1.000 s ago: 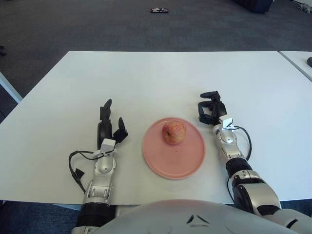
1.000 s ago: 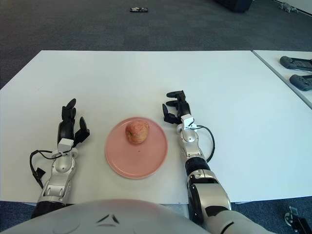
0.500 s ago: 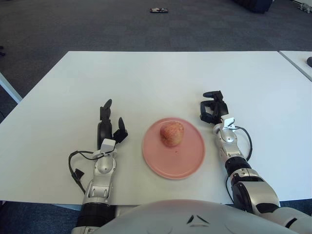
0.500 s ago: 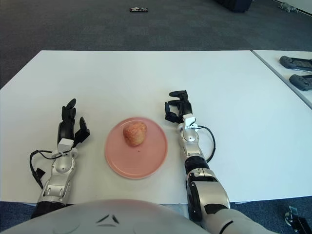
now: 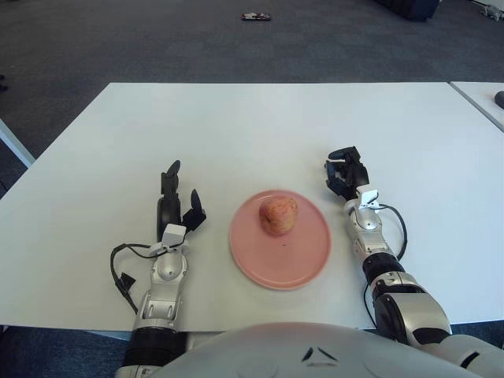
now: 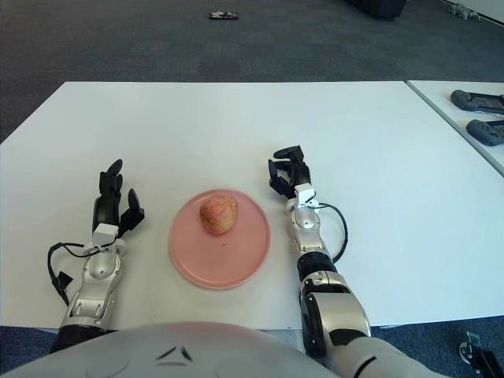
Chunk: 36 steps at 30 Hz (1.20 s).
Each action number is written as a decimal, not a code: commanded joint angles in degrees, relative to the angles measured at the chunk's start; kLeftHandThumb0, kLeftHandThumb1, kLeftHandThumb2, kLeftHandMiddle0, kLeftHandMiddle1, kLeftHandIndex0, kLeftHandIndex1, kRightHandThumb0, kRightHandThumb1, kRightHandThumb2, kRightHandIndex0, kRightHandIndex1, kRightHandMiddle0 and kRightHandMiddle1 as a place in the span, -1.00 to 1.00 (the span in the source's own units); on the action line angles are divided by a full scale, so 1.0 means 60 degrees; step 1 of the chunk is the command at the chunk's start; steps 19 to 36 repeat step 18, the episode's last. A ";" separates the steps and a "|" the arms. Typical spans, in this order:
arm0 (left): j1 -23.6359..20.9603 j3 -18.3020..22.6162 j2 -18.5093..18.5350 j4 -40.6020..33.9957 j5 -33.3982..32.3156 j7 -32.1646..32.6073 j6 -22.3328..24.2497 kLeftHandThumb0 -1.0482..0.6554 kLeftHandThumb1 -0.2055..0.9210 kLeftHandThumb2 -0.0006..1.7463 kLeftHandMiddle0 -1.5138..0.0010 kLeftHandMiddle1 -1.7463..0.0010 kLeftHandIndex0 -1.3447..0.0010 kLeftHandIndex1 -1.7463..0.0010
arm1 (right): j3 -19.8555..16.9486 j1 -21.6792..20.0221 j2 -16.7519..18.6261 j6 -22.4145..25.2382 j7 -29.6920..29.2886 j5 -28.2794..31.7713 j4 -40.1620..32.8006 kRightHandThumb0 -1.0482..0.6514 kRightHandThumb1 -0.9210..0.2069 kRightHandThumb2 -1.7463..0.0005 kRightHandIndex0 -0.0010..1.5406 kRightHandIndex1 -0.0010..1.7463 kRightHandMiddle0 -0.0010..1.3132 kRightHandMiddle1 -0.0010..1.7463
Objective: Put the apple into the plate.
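Observation:
A reddish-yellow apple (image 5: 279,215) sits on the pink plate (image 5: 307,260), in its far half. To the right of the plate's rim my right hand (image 5: 344,173) is raised over the white table, fingers loosely curled and holding nothing. My left hand (image 5: 175,203) shows left of the plate, fingers spread and pointing away from me, empty.
The white table (image 5: 260,126) stretches wide behind the plate. A second table edge (image 6: 465,118) at the far right carries two dark controllers (image 6: 476,101). A small dark object (image 5: 257,16) lies on the grey carpet beyond.
My right hand has drawn a little to the right, away from the plate. The apple has rolled slightly on the plate and settled. My left hand has not moved.

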 commanded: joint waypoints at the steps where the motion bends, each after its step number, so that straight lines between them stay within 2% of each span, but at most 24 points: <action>1: -0.0163 0.0064 0.0077 0.0079 -0.0012 -0.0019 -0.0035 -0.74 1.00 0.08 0.72 0.85 1.00 0.34 | -0.0054 0.0003 0.0087 0.0206 -0.0049 0.0065 -0.0015 -0.17 -1.00 0.42 -0.75 0.45 -0.69 0.99; 36: -0.0287 0.0069 0.0115 0.0246 0.0060 0.0058 -0.0174 -0.75 1.00 0.10 0.71 0.85 1.00 0.33 | -0.0059 0.0029 0.0130 0.0349 -0.0060 0.0093 -0.0181 -0.17 -1.00 0.43 -0.74 0.45 -0.68 0.98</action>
